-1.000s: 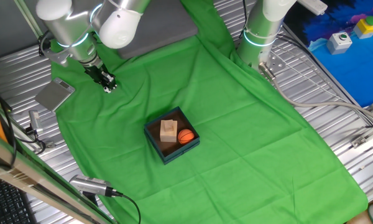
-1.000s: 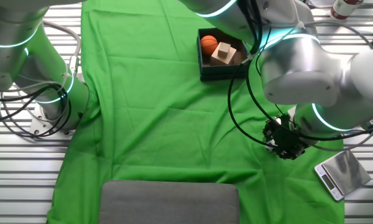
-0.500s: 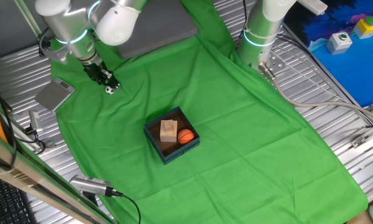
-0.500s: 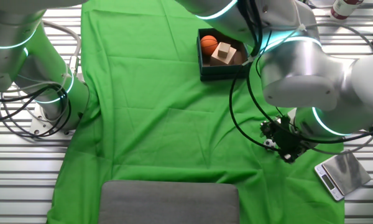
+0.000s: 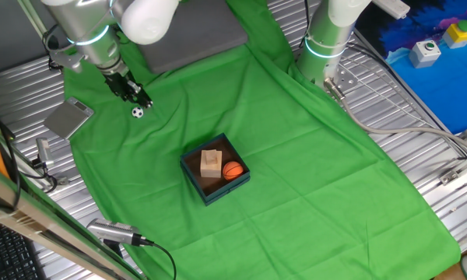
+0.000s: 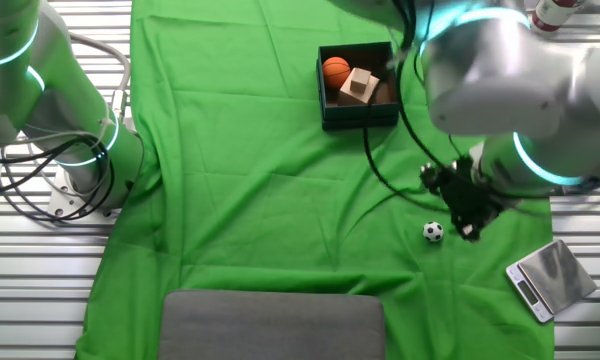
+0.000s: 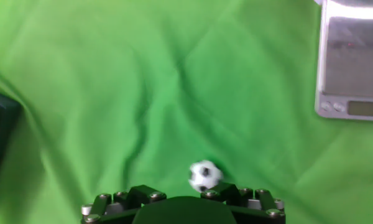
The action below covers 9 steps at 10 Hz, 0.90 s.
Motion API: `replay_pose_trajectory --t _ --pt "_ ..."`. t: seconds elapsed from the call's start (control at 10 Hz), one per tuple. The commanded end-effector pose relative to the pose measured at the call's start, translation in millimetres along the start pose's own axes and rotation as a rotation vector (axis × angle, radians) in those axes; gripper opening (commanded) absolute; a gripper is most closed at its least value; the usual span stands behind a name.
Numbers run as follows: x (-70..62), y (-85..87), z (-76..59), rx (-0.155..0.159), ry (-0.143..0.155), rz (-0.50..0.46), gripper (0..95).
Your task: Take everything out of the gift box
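Observation:
The gift box (image 5: 220, 194) sits mid-cloth with the tan wooden block (image 5: 211, 162) and the orange basketball (image 5: 232, 170) inside. It also shows in the other fixed view (image 6: 359, 116) with the block (image 6: 360, 84) and basketball (image 6: 337, 70). The tiny soccer ball (image 5: 138, 113) lies free on the green cloth outside the box, seen too in the other fixed view (image 6: 433, 232) and the hand view (image 7: 204, 175). My gripper (image 5: 141, 101) hangs open just above and beside the ball (image 6: 469, 226), empty, its jaws spread wide (image 7: 183, 200).
A flat grey metal scale (image 5: 68, 118) lies just beyond the ball, partly on the cloth (image 6: 550, 278) (image 7: 351, 62). A grey pad (image 5: 194, 39) lies at the cloth's far end. A second arm's base (image 5: 327, 39) stands at the other side.
The gripper has opened and lifted slightly away. The soccer ball has left the jaws and now rests on the cloth below them.

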State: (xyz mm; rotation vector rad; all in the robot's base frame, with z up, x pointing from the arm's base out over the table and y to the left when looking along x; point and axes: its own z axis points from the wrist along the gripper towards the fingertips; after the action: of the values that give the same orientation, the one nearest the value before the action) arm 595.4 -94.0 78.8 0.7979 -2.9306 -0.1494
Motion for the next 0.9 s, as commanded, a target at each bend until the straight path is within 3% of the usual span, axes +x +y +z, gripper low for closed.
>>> replay_pose_trajectory --t 0.1,0.2,0.5,0.9 --pt "-9.4 17.8 -2.0 -0.009 -0.005 0.04 19.0" --pt "-13.1 24.8 -1.4 -0.011 -0.006 0.052 0.0" --pt "-21.1 39.5 2.2 -0.011 -0.001 0.069 0.0" --pt "-20.9 39.4 2.1 -0.01 0.003 0.043 0.0"
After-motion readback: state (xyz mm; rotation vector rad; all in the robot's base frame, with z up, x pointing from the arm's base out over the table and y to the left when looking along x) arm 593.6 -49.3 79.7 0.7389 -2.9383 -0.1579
